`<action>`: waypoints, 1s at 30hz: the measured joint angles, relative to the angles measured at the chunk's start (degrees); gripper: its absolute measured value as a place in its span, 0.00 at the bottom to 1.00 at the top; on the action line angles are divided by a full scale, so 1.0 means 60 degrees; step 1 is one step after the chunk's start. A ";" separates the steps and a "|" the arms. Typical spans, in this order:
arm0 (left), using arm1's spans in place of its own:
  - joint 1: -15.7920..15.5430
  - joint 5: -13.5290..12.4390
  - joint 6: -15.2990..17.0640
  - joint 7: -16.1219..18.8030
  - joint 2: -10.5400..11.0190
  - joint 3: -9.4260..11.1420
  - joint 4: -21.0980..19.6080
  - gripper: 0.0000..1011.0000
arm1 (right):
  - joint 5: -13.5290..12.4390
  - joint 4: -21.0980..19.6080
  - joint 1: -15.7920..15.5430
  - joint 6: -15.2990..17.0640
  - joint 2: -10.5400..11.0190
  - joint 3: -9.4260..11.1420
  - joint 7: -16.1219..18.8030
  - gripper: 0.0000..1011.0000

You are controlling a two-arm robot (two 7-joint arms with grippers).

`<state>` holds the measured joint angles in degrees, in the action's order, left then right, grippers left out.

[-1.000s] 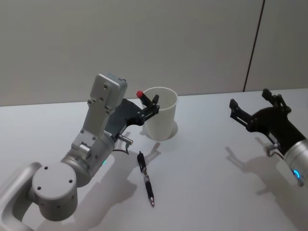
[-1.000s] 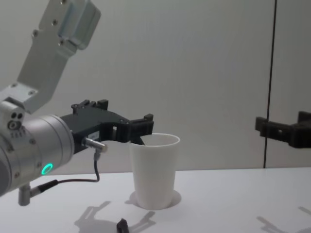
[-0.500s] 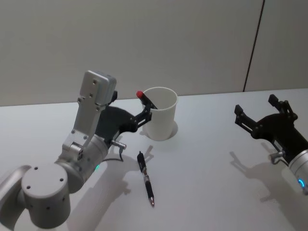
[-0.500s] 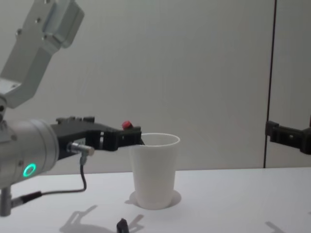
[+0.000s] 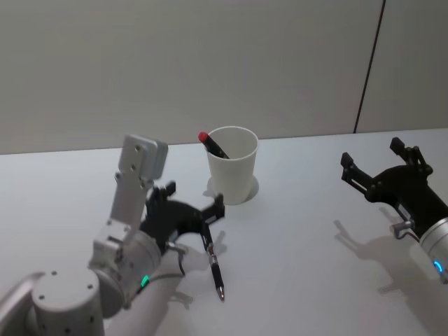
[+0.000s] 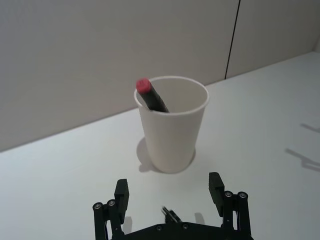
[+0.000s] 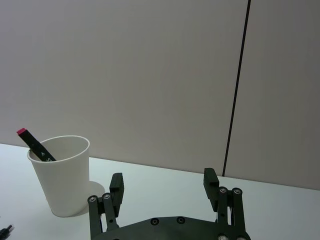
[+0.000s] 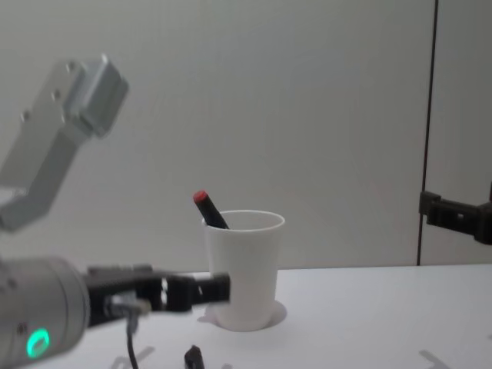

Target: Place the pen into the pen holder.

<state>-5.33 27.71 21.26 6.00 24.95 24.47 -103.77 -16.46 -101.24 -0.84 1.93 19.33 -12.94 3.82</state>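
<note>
Two pens are showing on the table [image 5: 301, 231]. A red-capped pen [image 5: 209, 143] is standing inside the white paper cup [image 5: 234, 175], leaning on the rim at the robot's left, with its red end sticking up above the rim. A black pen [image 5: 215, 269] is lying flat on the table in front of the cup, apart from it, with its tip pointing toward the robot.

The left gripper [image 5: 194, 194] is hanging low over the table between the robot and the cup, near the black pen's far end. Its fingers are spread wide and are gripping nothing. In the left wrist view, that end of the pen is showing between the two fingers. The right gripper [image 5: 371, 154] is hovering well apart on the robot's right, likewise spread and carrying nothing, and it is taking no part in the work.

Judging from this layout, one pen is already sitting in the cup, and the step in hand is the reach for the black pen. The next move is calling for the left fingers to straddle the barrel across its width, sink to the table and close. After that, the arm is going to need to lift, tilt the pen tip-down and clear the rim without knocking the light cup.
</note>
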 joint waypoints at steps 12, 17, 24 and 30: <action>0.0406 0.0189 0.0397 0.0189 -0.0166 0.0268 0.0017 0.99 | -0.0001 0.0000 0.0000 0.0004 0.0000 -0.0001 0.0001 0.99; 0.0490 0.0059 0.0581 0.0232 -0.0209 0.0347 0.0019 0.99 | -0.0001 0.0001 0.0000 0.0004 0.0000 -0.0001 0.0001 0.99; 0.0513 -0.0324 0.0858 0.0244 -0.0222 0.0402 -0.0043 0.99 | -0.0001 0.0002 0.0001 0.0004 0.0000 0.0000 0.0001 0.99; 0.0458 -0.0739 0.1153 0.0047 -0.0210 0.0422 -0.0089 0.99 | -0.0001 0.0002 0.0001 0.0004 0.0000 0.0000 0.0001 0.99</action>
<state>-2.59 23.27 28.18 6.28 23.69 27.01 -104.31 -16.46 -101.23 -0.84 1.95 19.33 -12.94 3.83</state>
